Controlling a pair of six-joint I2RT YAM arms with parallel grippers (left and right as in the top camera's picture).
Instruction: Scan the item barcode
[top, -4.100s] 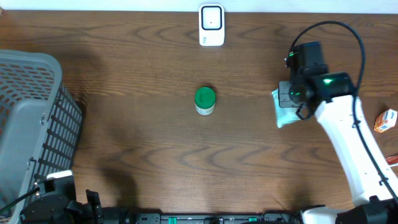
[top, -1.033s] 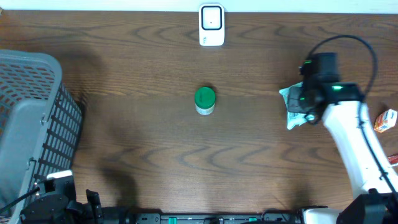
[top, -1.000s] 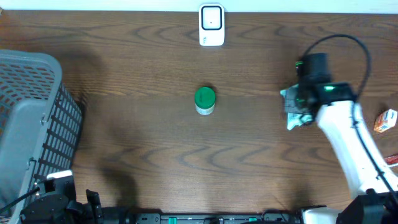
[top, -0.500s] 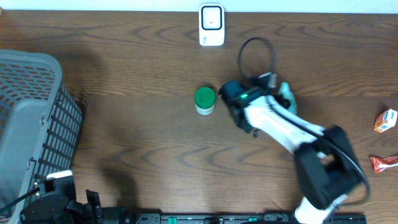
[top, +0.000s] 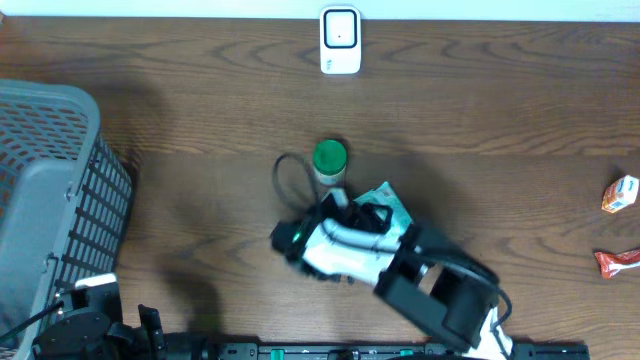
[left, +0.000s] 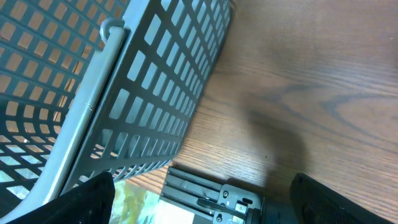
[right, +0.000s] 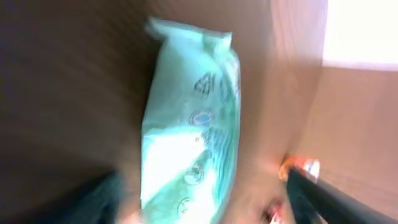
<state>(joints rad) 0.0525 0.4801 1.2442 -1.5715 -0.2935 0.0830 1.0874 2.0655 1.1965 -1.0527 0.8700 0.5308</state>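
Dark wood-grain table (top: 200, 100) fills the overhead view, with a pale green packet (top: 388, 200) near its middle, just below and to the right of a green-lidded jar (top: 330, 160). The right arm (top: 335, 250) stretches low across the tabletop and partly covers the packet's lower edge.

In the blurred right wrist view, the right gripper (right: 202, 186) has its two fingers (right: 102, 199) set wide apart at the lower corners. The packet lies lengthwise between and beyond them, and bare table shows between it and the finger on the picture's right. Neither finger visibly presses it.

The white scanner (top: 340, 40) stands at the table's far edge, well apart from the packet and beyond the jar.

A grey mesh basket (top: 50, 190) occupies the left side. The left gripper (left: 200, 186) is beside the basket's wall with its fingers spread and nothing between them. A small orange box (top: 622, 192) and a red wrapper (top: 615, 262) lie near the right edge.
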